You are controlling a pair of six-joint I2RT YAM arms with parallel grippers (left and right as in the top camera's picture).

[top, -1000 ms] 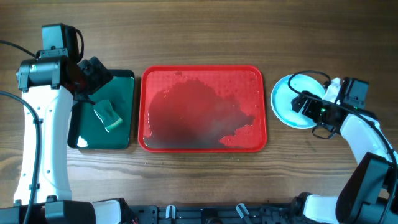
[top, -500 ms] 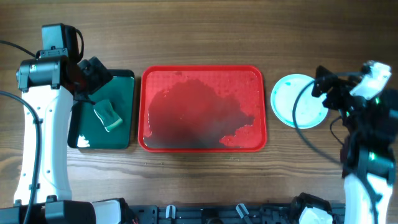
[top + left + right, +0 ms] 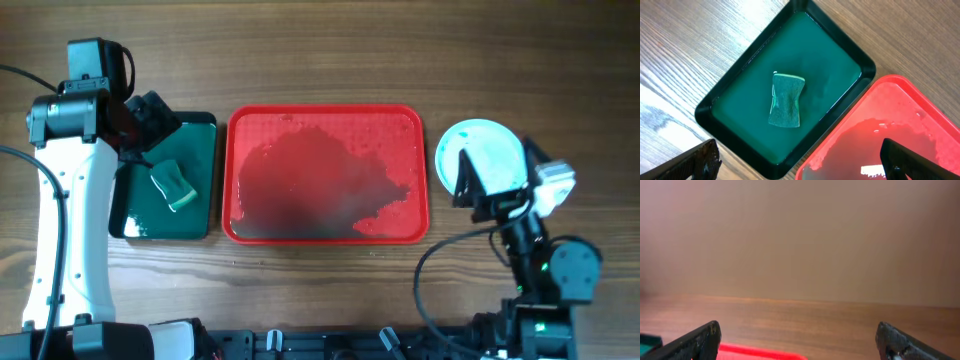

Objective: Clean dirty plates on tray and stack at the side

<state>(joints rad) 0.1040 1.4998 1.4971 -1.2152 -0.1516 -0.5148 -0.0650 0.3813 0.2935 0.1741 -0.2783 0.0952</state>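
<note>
well, my left pincer (image 3: 800, 165) gapes empty above the sponge (image 3: 786, 100), my right pincer (image 3: 797, 342) equally wide close by the plates (image 3: 492, 150) stacked beside the wet red tray (image 3: 325, 111), where a careless swing could topple them.

Wood-grain tabletop (image 3: 320, 60) fills the overhead view, warm brown, the grain running left to right with darker streaks through it. Light is soft and even, shadows faint and short. Over on the left wrist view the same wood reads paler, almost grey in the near corner, its grain running on the diagonal. And from the right wrist, the tabletop stretches back to a plain wall (image 3: 800, 235), pinkish-beige and blurred, meeting the wood in a straight line
</note>
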